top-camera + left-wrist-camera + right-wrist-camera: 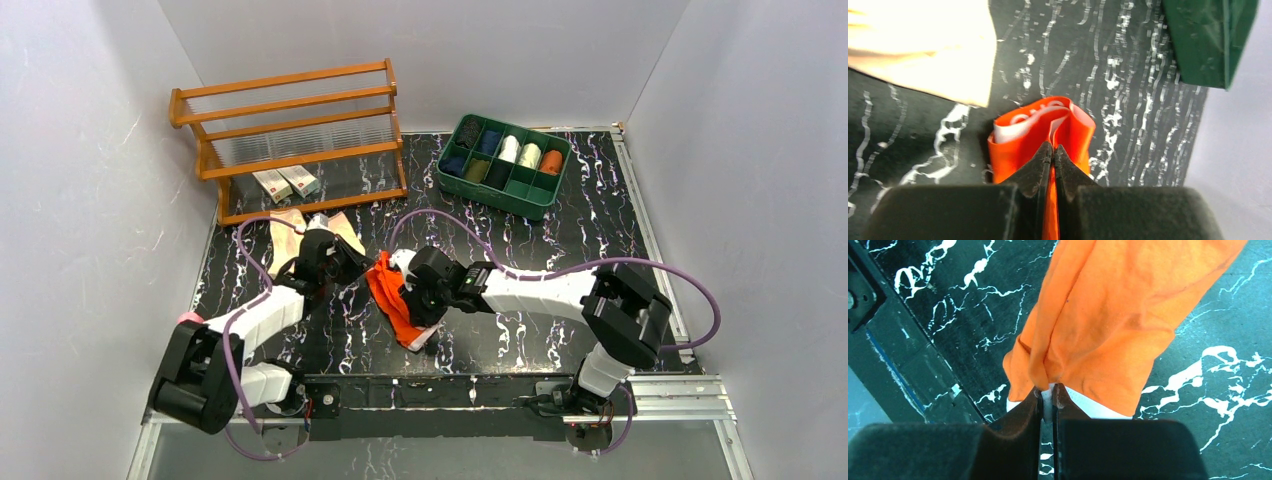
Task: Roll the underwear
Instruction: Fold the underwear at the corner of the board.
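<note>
Black fingertips of the left gripper (1053, 148) fill the bottom of its wrist view. They are pressed together with a fold of the orange underwear (1075, 130) pinched between them. Just past the tips the cloth bulges in a loop, its white band showing inside. The right gripper (1048, 389) is clamped just as tight on the garment's other end, where white trim meets orange.

Ahead and left of the left fingertips I see the tan underwear (923, 45) lying flat, near the orange piece but apart from it. From above, the left arm crosses over part of it. Ahead and right, well apart, is a corner of the green tray (1208, 40), whose compartments hold rolls (520, 152). Beyond the tan piece stands the wooden rack (290, 140), with two small boxes (285, 183) under its lowest shelf.

Left of the right fingers, the dark rail (893, 365) at the near edge runs close to the trimmed end of the cloth. White walls (90, 200) close three sides. Bare black marbled table (560, 240) shows between the right arm and the tray.

From overhead the two grippers sit near each other, and the orange piece stretches diagonally between them. It spreads away ahead of the right fingers and bunches directly at the left tips.
</note>
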You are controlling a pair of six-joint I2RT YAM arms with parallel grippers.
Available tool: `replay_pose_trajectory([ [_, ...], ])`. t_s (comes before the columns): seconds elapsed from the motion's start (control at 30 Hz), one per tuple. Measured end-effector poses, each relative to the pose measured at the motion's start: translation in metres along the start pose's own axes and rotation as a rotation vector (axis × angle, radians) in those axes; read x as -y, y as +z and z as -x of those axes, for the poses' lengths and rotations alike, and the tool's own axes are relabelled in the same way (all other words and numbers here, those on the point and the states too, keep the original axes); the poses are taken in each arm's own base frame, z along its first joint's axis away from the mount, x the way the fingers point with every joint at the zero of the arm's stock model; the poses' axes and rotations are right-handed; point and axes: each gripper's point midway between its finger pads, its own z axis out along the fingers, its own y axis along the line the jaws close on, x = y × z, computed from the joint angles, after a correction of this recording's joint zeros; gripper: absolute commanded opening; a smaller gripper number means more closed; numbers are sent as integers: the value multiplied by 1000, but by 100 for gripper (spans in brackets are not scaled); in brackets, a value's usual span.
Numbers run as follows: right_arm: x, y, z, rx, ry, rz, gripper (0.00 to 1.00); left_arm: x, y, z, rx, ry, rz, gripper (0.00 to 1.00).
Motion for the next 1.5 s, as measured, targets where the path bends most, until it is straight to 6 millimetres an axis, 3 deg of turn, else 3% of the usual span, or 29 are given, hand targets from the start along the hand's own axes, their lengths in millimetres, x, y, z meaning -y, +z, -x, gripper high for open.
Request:
replay_pose_trajectory([
  [0.33,-14,1,-5,-22,-25,72,14,-41,23,-12,-127,37,105,0],
  [0.57,-20,14,-18,-78,-46,96,14,-41,28,-11,-161,46,76,0],
  [0.93,-26,14,-17,-76,-59,123,15,-31,31,-6,-179,82,33,0],
  [1.07,-26,17,-19,-83,-54,119,18,-33,32,-7,-187,90,38,12],
  [1.2,-25,20,-21,-90,-38,109,19,-38,30,-5,-197,115,62,37],
  [1.47,-25,22,-20,-89,-19,99,20,-28,18,21,-150,125,67,54],
  [1.5,-25,22,-20,-89,-18,99,20,-17,8,29,-115,126,38,54],
])
